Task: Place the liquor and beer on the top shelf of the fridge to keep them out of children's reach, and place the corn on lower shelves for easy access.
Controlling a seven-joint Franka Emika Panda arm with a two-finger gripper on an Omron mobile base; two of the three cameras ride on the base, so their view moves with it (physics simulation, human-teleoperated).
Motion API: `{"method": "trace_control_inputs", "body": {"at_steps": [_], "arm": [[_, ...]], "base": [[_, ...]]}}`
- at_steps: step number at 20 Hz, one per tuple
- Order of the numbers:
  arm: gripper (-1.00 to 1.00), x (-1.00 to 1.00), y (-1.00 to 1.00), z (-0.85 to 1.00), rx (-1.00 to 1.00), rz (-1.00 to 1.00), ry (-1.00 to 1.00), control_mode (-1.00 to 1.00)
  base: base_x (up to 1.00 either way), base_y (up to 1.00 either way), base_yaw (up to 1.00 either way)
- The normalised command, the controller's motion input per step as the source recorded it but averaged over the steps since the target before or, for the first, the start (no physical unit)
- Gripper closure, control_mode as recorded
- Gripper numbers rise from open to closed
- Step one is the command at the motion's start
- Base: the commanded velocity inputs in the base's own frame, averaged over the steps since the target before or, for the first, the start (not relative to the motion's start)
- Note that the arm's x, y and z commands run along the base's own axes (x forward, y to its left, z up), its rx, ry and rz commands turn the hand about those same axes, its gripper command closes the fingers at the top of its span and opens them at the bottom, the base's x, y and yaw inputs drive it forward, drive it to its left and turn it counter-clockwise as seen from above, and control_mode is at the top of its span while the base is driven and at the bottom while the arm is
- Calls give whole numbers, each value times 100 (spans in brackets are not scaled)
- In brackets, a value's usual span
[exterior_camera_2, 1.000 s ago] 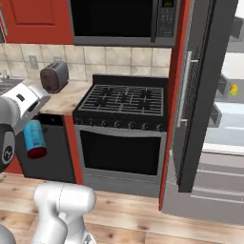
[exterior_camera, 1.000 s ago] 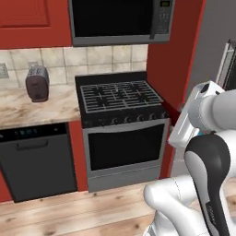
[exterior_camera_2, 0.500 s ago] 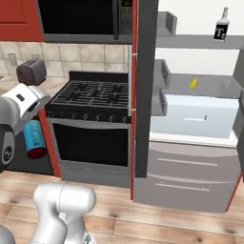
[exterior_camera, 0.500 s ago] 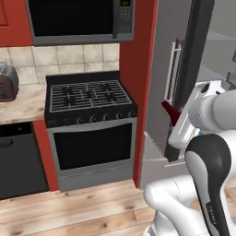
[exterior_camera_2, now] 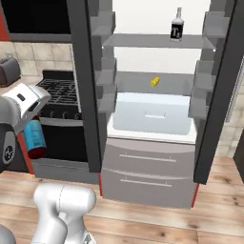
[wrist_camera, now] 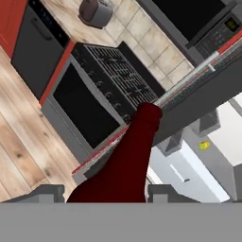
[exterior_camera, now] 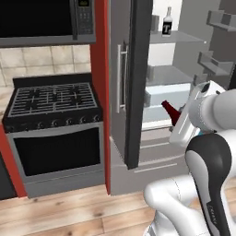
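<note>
The claw (wrist_camera: 106,191) grips the beer (wrist_camera: 124,163) by its body, neck pointing away toward the open fridge (exterior_camera_2: 90,95). The liquor (exterior_camera_2: 177,26) stands on the top shelf (exterior_camera_2: 143,41), and what looks like the corn (exterior_camera_2: 155,82) lies on the shelf below.

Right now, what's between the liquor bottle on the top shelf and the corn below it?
In the right base view, bare white fridge back wall lies between the liquor on the top shelf and the corn.

The beer (wrist_camera: 124,163) is dark red-brown, with a blue label — the liquor (exterior_camera_2: 177,25) is pale with a black label, the corn (exterior_camera_2: 155,82) yellow, the fridge (exterior_camera_2: 85,86) dark grey.
</note>
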Motion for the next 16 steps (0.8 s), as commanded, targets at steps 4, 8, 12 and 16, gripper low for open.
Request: {"method": "trace_control_inputs", "body": {"at_steps": [4,8,12,16], "arm": [[100,0,0,0,0,0,0,100],[100,0,0,0,0,0,0,100],[100,0,0,0,0,0,0,100],[100,0,0,0,0,0,0,100]], "base": [[4,-80,0],[4,-71,0],[10,-50,0],[19,-22,0]]}}
